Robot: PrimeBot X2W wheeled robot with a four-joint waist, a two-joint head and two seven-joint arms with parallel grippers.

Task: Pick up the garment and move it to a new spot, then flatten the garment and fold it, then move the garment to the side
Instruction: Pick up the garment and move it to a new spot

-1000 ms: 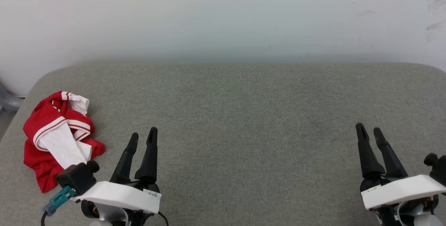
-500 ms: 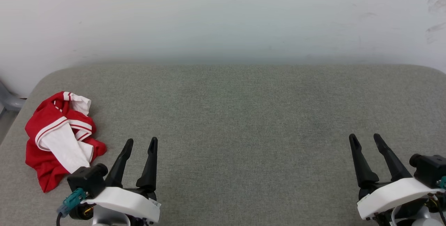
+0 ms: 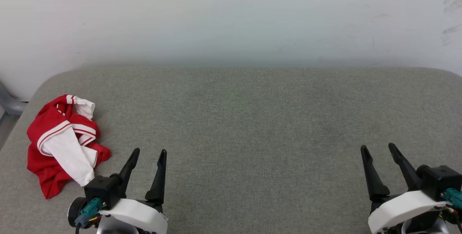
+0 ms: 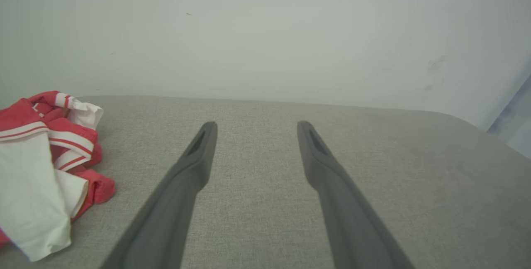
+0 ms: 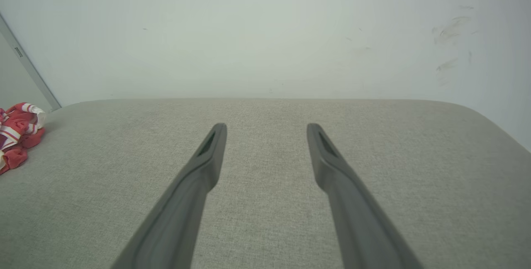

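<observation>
The garment (image 3: 61, 142), red with white sleeves and striped trim, lies crumpled near the left edge of the grey cushioned surface (image 3: 245, 118); its lettering is hidden in the folds. It also shows in the left wrist view as the garment (image 4: 41, 165) at the left, and far left in the right wrist view as the garment (image 5: 16, 134). My left gripper (image 3: 149, 152) stands open just right of the garment, not touching it, fingers empty (image 4: 253, 124). My right gripper (image 3: 378, 147) stands open at the lower right, far from the cloth (image 5: 265, 126).
A pale wall (image 3: 231, 17) rises right behind the cushion's far edge. The cushion's corners are rounded, and its left edge drops off just beyond the garment. A grey metal leg (image 3: 9, 104) shows past that edge.
Both grippers have drawn back toward the bottom of the head view. The garment has stayed where it was.
</observation>
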